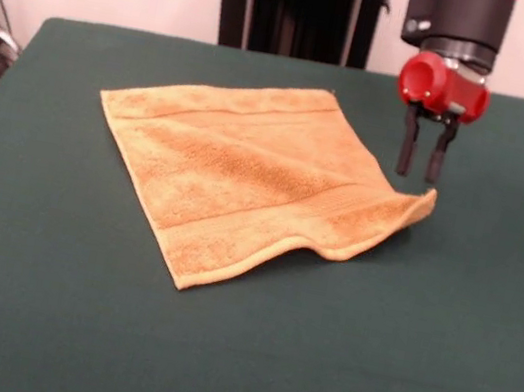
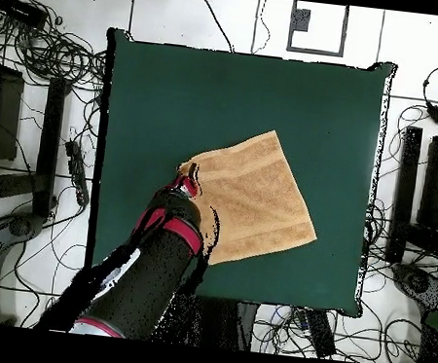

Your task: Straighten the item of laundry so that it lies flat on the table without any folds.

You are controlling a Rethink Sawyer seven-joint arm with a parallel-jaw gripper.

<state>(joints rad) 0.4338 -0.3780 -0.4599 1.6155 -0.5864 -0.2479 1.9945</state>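
Note:
The golden-tan towel [image 1: 247, 168] lies spread on the dark green table [image 1: 234, 354], slightly left of the middle. Most of it is flat. Its right corner [image 1: 421, 206] curls up off the table, and the near edge beside it is wavy. My gripper [image 1: 418, 173] hangs just above and behind that raised corner. Its two black fingers [image 1: 406, 150] point down, apart, with nothing between them. In the overhead view the towel [image 2: 255, 198] is a tilted square, and the gripper [image 2: 189, 178] is at its left corner, with the arm covering part of that corner.
The robot's black pedestal [image 1: 301, 5] stands behind the table's far edge. In the overhead view, cables [image 2: 51, 53] and black equipment [image 2: 437, 195] lie on the floor around the table [image 2: 223, 92]. Bare green top surrounds the towel on all sides.

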